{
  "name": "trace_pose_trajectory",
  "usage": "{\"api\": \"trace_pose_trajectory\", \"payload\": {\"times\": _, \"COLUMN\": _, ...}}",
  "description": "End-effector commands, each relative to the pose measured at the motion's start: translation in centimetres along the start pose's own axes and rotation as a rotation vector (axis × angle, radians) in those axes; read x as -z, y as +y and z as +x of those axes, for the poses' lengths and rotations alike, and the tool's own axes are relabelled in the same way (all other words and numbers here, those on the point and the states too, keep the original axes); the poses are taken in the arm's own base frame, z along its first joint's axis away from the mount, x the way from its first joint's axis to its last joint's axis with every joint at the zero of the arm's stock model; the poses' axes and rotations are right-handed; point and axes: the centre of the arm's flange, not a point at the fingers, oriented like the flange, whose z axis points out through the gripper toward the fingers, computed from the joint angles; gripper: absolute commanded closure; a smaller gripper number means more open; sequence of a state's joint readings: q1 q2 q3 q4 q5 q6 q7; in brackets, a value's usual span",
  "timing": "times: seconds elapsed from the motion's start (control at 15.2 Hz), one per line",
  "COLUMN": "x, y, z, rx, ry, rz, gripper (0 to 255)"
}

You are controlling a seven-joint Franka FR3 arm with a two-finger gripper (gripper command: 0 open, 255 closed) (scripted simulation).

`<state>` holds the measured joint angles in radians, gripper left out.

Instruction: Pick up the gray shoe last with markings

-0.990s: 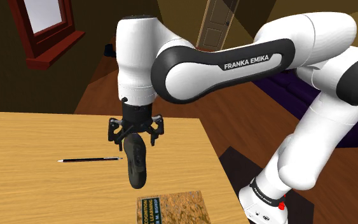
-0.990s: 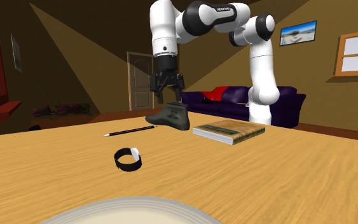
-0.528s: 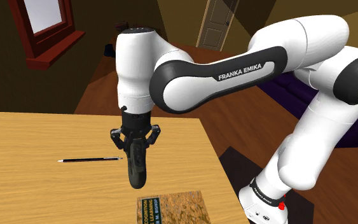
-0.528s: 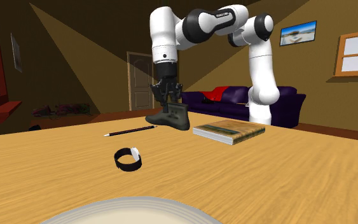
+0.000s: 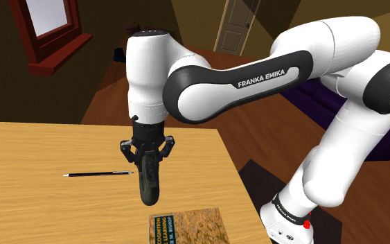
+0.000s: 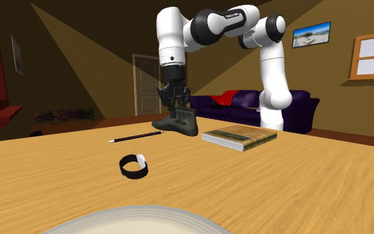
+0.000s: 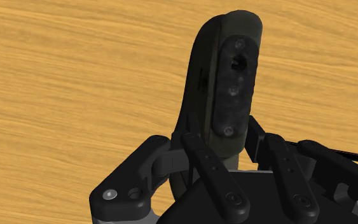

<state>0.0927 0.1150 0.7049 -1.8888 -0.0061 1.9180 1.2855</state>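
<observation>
**Q:** What are the work surface and the room?

**A:** The surface is a light wooden table (image 6: pixel 291 179). Four things lie on it:
- a thin black pencil (image 6: pixel 136 137)
- a book (image 6: pixel 238 137) with a mottled brown cover
- a black band (image 6: pixel 133 166) with a white patch
- the pale rim of a plate (image 6: pixel 139 216), at the second exterior view's lower edge

The room has brown walls and a panelled door (image 6: pixel 144 83). A purple sofa (image 6: pixel 235 105) stands behind the table. There is a red-framed window (image 5: pixel 48 31), and a framed picture (image 6: pixel 310 33) hangs high on the wall.

**Q:** What is the arm's pose?

**A:** The arm (image 5: pixel 255 69) rises from the shoulder view's lower right, bends over at the top and reaches to the left. Its last link points straight down at the table.

**Q:** What is the gripper's state, and where is the task object?

**A:** The gripper (image 5: pixel 147 151) is clamped on the shoe last (image 5: pixel 148 184). In the wrist view, the black fingers (image 7: pixel 199 153) press against opposite sides of its upper end.

The last is dark grey, with a faint marking on its side and small round studs along its flat face. It sits directly below the gripper, between the pencil and the book. Its toe points towards the second exterior view's left. Whether its underside touches the table or hangs just above it cannot be determined from these views.
</observation>
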Motion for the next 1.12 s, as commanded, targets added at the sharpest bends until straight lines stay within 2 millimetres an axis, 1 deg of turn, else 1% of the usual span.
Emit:
{"api": "trace_pose_trajectory", "payload": {"times": 0.0, "x": 0.4, "y": 0.0, "z": 0.0, "rx": -0.001, "ry": -0.001, "rz": -0.001, "gripper": 255}}
{"api": "trace_pose_trajectory", "payload": {"times": 0.92, "x": 7.8, "y": 0.3, "z": -0.6, "rx": -0.001, "ry": -0.001, "rz": -0.001, "gripper": 255}}
{"api": "trace_pose_trajectory", "payload": {"times": 1.06, "x": 7.8, "y": 0.3, "z": -0.6, "rx": -0.001, "ry": -0.001, "rz": -0.001, "gripper": 255}}
